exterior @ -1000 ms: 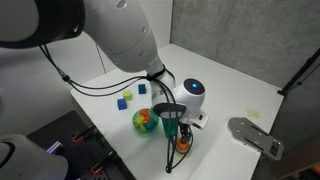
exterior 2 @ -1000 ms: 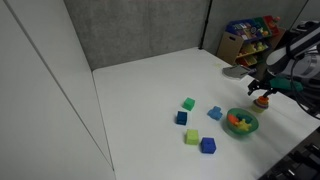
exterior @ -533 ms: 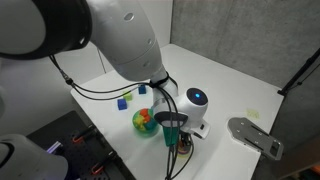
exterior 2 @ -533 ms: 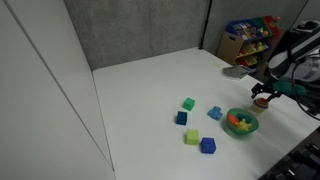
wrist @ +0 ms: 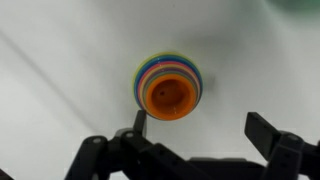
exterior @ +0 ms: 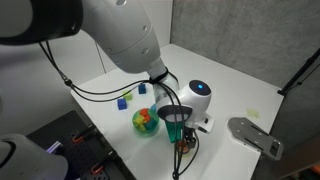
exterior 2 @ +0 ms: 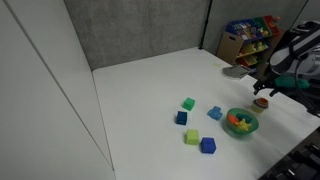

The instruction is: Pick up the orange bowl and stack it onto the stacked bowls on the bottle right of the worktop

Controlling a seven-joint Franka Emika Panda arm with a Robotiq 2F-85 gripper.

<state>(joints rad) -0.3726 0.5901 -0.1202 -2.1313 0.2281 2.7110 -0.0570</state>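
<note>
In the wrist view the orange bowl [wrist: 167, 95] sits nested on top of the stacked bowls [wrist: 150, 72], whose striped rims of several colours ring it, on the white worktop [wrist: 60, 60]. My gripper [wrist: 200, 128] is open and empty just above. Its left finger [wrist: 140, 122] is beside the stack's edge and its right finger [wrist: 262, 130] is well clear. In both exterior views the gripper [exterior: 182, 138] [exterior 2: 268, 86] hangs over the small stack [exterior 2: 262, 102] near the worktop's edge. In one of them the arm mostly hides the stack.
A teal bowl with multicoloured pieces [exterior: 146, 120] [exterior 2: 241, 122] stands close beside the stack. Several small coloured cubes [exterior 2: 190, 120] [exterior: 126, 98] lie further in. A grey metal plate [exterior: 255, 135] lies at the edge. A toy shelf [exterior 2: 248, 38] stands behind.
One second ago the gripper was already open and empty, low over the stack. Now the orange bowl still rests in the stack, and the gripper is still open and slightly to the side.
</note>
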